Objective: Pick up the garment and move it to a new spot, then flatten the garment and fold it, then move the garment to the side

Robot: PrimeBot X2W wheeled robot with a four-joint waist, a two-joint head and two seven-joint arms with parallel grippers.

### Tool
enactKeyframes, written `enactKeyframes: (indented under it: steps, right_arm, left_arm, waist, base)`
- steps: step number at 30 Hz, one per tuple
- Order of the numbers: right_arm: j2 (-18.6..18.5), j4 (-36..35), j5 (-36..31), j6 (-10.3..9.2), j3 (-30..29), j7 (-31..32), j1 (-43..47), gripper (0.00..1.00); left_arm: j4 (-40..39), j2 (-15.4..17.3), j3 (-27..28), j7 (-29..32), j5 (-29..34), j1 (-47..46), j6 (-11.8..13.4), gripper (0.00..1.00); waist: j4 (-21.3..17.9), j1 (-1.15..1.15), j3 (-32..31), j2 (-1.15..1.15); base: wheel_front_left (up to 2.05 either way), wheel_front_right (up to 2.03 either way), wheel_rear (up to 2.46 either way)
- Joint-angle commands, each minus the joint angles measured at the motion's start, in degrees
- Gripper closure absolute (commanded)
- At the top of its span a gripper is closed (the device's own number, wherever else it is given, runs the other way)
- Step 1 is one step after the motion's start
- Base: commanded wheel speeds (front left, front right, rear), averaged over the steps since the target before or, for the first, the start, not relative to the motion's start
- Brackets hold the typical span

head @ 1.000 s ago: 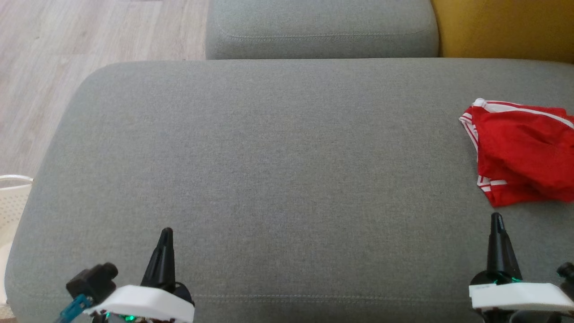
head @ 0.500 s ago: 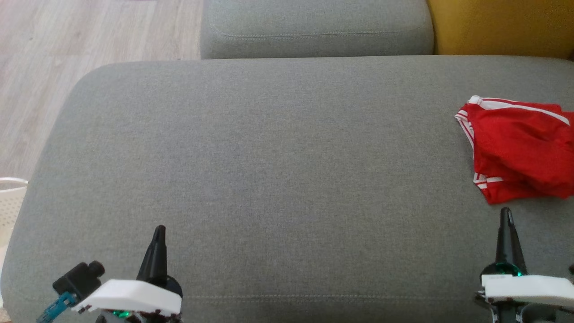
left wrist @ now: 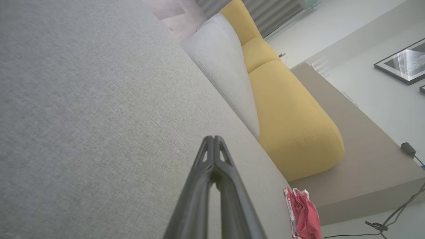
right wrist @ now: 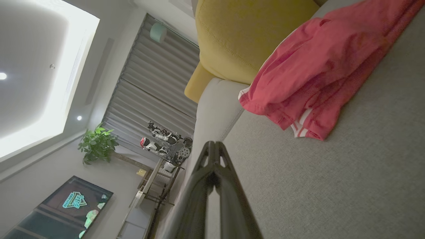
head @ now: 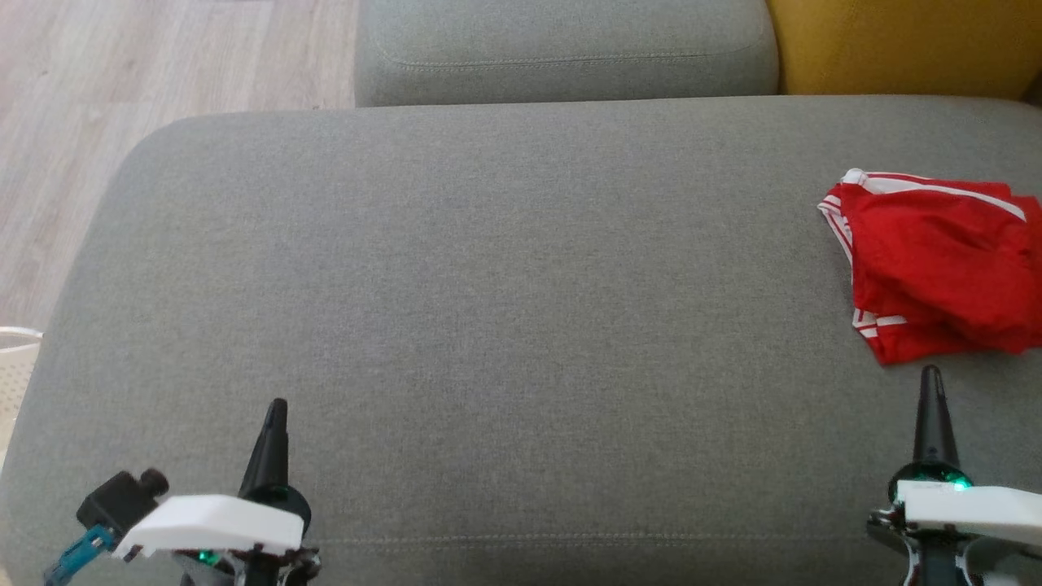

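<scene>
The garment [head: 936, 264] is red with white stripes and lies crumpled at the right edge of the grey sofa seat [head: 505, 309]. It also appears in the right wrist view as a red heap [right wrist: 318, 73], and small at the bottom of the left wrist view [left wrist: 303, 214]. My right gripper [head: 930, 382] is shut, its tips just short of the garment's near corner, nothing held. Near the seat's front left, my left gripper [head: 275, 411] is shut and empty, far from the garment. Its closed tips [left wrist: 214, 139] hover over bare fabric.
A grey back cushion [head: 562, 49] and a yellow cushion [head: 904, 45] line the far side of the seat. Wood floor [head: 106, 81] lies to the left. A white perforated basket [head: 16, 366] stands at the left edge.
The head camera has shifted, so the whole scene slid left and up. The right gripper now sits farther right of the garment's near corner. Both grippers stayed shut.
</scene>
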Motion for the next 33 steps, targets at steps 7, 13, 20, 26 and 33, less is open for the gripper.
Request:
enactKeyframes:
  steps: [7,13,20,26,33]
  right_arm:
    - [-1.22,-1.65,6.72,0.24,-0.16,1.37,-3.52,1.00]
    - [-1.23,-1.51,10.85,0.26,-0.64,2.36,-4.13,1.00]
    - [-1.24,-1.35,15.66,0.28,-1.20,3.52,-4.83,1.00]
    - [-1.23,-1.22,19.77,0.30,-1.70,4.53,-5.44,1.00]
    - [-1.22,-1.08,23.85,0.32,-2.20,5.54,-6.04,1.00]
  left_arm:
    - [-0.68,1.00,2.90,1.56,-6.48,-4.29,-1.21,1.00]
    - [0.03,1.00,3.87,2.56,-10.66,-5.08,-1.78,1.00]
    - [0.86,1.00,5.03,3.74,-15.51,-6.00,-2.45,1.00]
    - [1.57,0.98,6.04,4.76,-19.65,-6.79,-3.03,1.00]
    - [2.28,0.96,7.05,5.79,-23.77,-7.58,-3.60,1.00]
  waist:
    - [-0.45,0.00,0.12,0.00]
    - [-0.78,0.00,0.20,0.00]
    - [-1.17,0.00,0.30,0.00]
    - [-1.50,0.00,0.38,0.00]
    - [-1.83,0.00,0.47,0.00]
  base:
    - [0.00,0.00,0.00]
    - [0.00,0.00,0.00]
    - [0.00,0.00,0.00]
    - [0.00,0.00,0.00]
    - [0.00,0.00,0.00]
